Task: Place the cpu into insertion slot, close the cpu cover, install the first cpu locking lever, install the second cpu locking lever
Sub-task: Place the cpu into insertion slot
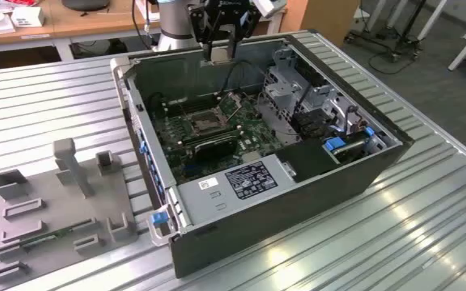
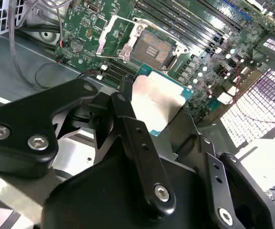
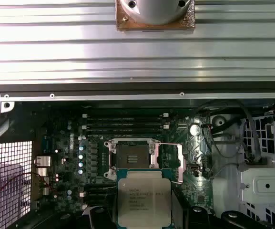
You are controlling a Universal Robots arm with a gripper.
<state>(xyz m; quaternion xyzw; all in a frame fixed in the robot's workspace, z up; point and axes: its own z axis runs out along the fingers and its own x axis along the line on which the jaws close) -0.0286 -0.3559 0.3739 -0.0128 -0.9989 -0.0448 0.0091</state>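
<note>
- Gripper (image 1: 220, 52) high above the insertion slot (image 1: 209, 124), well apart from it, near the upper edge of the open computer case (image 1: 338, 182).
- Jaws closed on the cpu (image 1: 219, 57), with the black fingers (image 2: 132, 138) pinching two opposite edges.
- Cpu held flat and not touching the insertion slot; dull silvery metal top facing up in both wrist views.
- In the first wrist view, cpu (image 3: 144, 198) just short of the insertion slot (image 3: 131, 155), overlapping its near rim from above.
- Insertion slot uncovered: dark square contact field inside a silvery rim.
- Cpu cover (image 3: 170, 162) swung open off one edge of the insertion slot, its square window facing up.
- Long black memory slots (image 3: 123, 125) just beside the insertion slot, on the same green motherboard (image 3: 56, 143).
- Gray fixture block (image 1: 63, 200) well apart from the insertion slot, outside the case on the ribbed metal table (image 1: 395, 242).
</note>
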